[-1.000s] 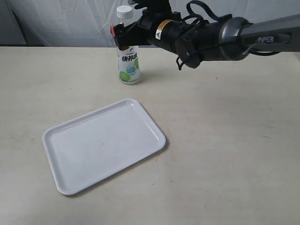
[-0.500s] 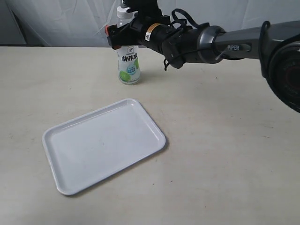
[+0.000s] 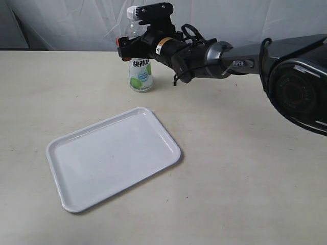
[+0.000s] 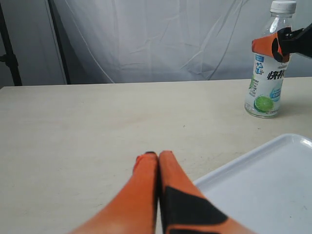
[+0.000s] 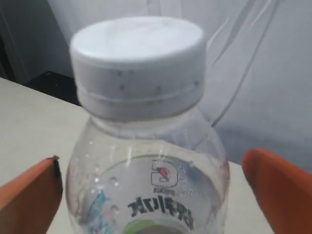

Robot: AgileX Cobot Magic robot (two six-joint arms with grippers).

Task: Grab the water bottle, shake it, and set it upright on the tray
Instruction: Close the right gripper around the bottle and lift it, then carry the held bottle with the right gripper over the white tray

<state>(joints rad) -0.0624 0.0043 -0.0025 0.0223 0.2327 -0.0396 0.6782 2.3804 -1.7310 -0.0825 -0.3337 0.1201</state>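
Water bottle upright on bench, right claw open around its shoulder

The water bottle [image 3: 140, 74] stands on the bench [image 3: 245, 153] with its long axis vertical and its cap up, behind the tray [image 3: 176, 153] and apart from it. Compared with one second ago, the bottle and tray are unmoved, while the right arm has reached further across. The right claw [image 5: 151, 190] is spread, with one orange finger [image 5: 273, 190] on each side of the bottle just below the cap. A narrow gap shows on each side, so nothing is gripped. The left claw [image 4: 153, 158] has its fingers pressed together and holds nothing, beside the tray's edge.
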